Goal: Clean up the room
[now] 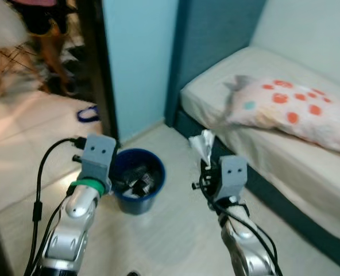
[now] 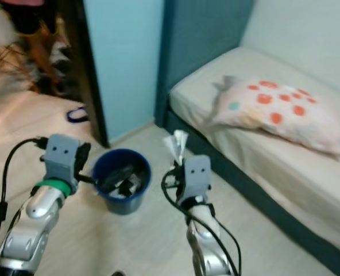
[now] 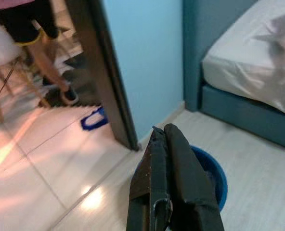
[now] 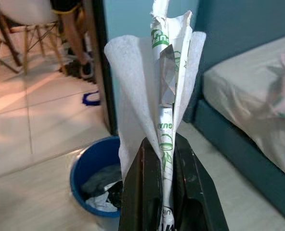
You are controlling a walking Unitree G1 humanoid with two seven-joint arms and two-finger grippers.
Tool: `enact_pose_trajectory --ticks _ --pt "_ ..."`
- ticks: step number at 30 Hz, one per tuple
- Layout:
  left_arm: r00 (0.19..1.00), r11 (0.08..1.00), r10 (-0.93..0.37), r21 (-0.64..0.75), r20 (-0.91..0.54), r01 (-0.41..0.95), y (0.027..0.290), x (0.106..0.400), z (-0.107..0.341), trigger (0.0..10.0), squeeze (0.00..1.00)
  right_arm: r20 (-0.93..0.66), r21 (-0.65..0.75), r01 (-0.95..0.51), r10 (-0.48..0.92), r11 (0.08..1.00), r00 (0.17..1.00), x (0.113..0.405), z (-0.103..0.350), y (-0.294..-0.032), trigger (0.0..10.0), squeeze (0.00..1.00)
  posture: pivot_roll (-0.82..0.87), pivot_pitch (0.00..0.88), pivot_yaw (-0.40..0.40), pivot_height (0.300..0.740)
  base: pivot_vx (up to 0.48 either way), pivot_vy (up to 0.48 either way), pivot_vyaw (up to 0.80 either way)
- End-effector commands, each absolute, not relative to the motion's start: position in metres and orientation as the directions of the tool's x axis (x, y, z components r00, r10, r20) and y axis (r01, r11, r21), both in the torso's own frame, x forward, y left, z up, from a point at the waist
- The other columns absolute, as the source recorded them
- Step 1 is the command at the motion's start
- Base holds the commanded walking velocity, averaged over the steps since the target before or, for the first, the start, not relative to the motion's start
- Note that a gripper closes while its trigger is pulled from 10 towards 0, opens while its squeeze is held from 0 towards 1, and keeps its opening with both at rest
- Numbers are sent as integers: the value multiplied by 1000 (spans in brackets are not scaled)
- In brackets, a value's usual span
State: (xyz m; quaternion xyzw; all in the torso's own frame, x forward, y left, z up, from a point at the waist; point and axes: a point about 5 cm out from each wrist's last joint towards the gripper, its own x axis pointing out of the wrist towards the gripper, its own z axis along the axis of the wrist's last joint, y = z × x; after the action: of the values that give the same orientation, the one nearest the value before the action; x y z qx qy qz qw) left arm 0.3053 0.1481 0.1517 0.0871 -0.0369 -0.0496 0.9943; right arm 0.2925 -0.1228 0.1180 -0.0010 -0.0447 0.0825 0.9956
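Pale bedroom floor (image 1: 176, 230) runs between a bed (image 1: 285, 167) with a spotted pillow (image 1: 285, 109) and a blue bin (image 1: 136, 179) already holding rubbish. Right tool (image 4: 167, 159) pinches a crumpled white wrapper (image 4: 157, 86), held up beside the bin, not yet dropped. Left tool (image 3: 169, 159) is closed and empty, near the bin.

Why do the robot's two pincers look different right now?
The right pincer is shut on a white paper wrapper with green print, which sticks up from its tip. The left pincer is shut too, but holds nothing.
The left pincer sits right beside the blue bin, near its rim. The right pincer is farther from the bin, closer to the bed.
Both have two long black fingers and reach forward.
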Motion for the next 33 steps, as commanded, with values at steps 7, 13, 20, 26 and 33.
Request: enact_pose_trajectory --ticks 7,13,20,26,33 --pt "993 979 -107 181 49 96 145 305 145 10000 0 69 -6 -139 139 990 988 290 113 -129 10000 0 16 46 -17 740 0 0 794" --pt "994 980 -99 176 47 90 146 306 144 10000 0 80 17 -107 105 994 991 291 114 -134 10000 0 13 45 -16 740 334 219 132" --pt "993 979 -109 176 46 99 144 307 145 10000 0 84 10 -85 84 996 993 291 115 -139 10000 0 7 48 -8 740 394 273 0" --pt "992 978 -117 179 47 107 143 308 145 10000 0 87 7 -75 74 997 993 291 115 -141 10000 0 5 52 -1 740 374 273 0" --pt "988 970 -150 199 38 140 141 313 146 10000 0 118 -1 -44 44 999 992 294 120 -143 10000 0 -3 58 45 740 341 256 0"
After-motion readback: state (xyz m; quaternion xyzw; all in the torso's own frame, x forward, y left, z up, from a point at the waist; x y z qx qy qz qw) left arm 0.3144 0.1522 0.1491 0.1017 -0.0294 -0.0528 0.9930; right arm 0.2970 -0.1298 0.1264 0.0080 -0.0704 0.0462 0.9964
